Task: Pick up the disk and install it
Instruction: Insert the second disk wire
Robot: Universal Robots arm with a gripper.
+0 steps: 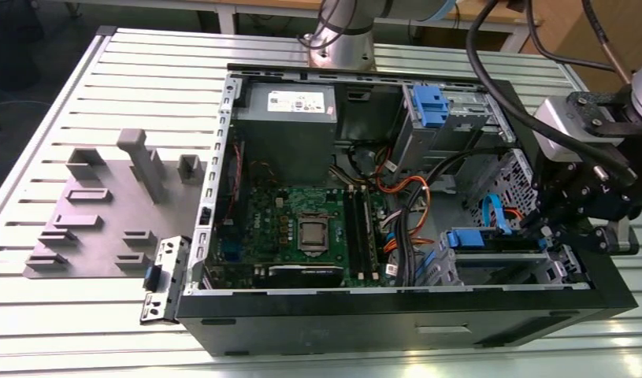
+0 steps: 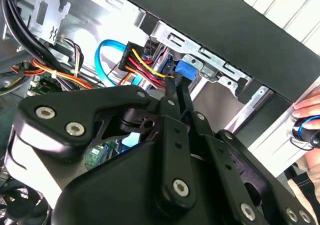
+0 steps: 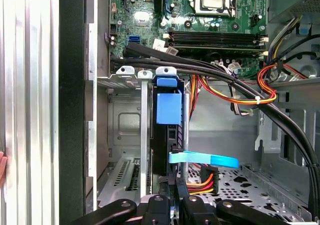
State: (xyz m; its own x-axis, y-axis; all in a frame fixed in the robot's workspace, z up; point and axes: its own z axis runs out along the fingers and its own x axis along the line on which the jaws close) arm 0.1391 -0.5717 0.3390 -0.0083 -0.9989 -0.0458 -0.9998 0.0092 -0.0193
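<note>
The gripper (image 3: 172,197) is pinched tight on the disk (image 3: 167,130) — it stands on edge inside the case's drive slot (image 3: 125,130), so it can slide in straight.

We saw the arm (image 1: 604,150) reach in from the exterior view's right, its black wrist hung with thick dark cables and tilted downward over the right-hand end of the open computer case (image 1: 405,323). The pincer (image 2: 176,87) pointed down into the drive bay there, and in both wrist views its two slim black fingers (image 3: 172,172) stood drawn close together, clamped on the edge of the disk (image 3: 167,130), which stood on edge in its slot. At the margin of the second wrist view we also noticed a person's hand (image 2: 309,116) resting just outside the case.
</note>
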